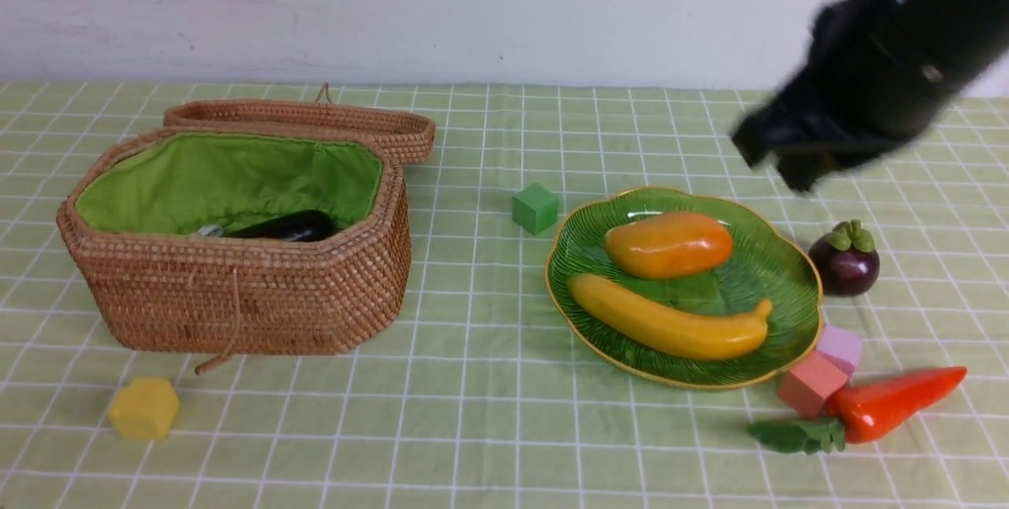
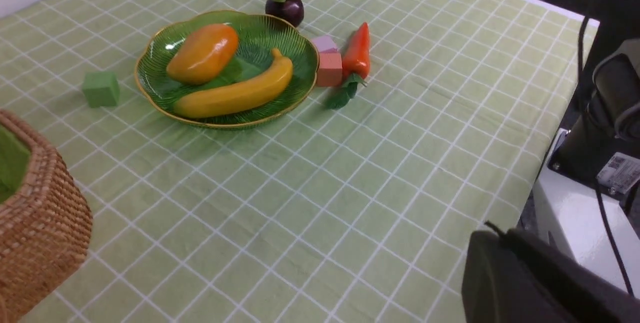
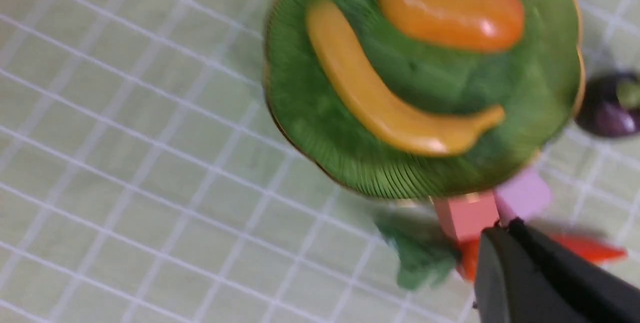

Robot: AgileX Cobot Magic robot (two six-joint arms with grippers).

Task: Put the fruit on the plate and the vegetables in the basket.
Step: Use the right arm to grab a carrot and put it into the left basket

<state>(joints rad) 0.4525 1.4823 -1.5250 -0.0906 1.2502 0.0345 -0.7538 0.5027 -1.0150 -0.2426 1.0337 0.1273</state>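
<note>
A: Mangosteen (image 1: 845, 261), where?
B: On the tablecloth (image 1: 489, 414), just beside the plate's (image 1: 776, 273) right edge, upright, cap up. Banana (image 1: 670, 324) and mango (image 1: 668, 243) already lie on the plate.
A: Handling?
B: Looks like a light, hard, glossy toy. It's round, so probably slippery and likely to roll. I'd pinch across the widest part, below the green cap, coming from above.
A: Vegetables?
B: Eggplant (image 1: 288, 227) is in the basket (image 1: 236, 296). Carrot (image 1: 899, 403) is on the cloth at the front, touching a salmon block (image 1: 810, 383). It's stiff and tapered, best gripped at the thick end. Potato not visible.
A: Grippers?
B: Right gripper (image 1: 780, 158) hangs above the plate's right side, blurred, fingers pressed together, holding nothing. Left gripper (image 2: 500, 243) is outside the front view, closed too, empty.
</note>
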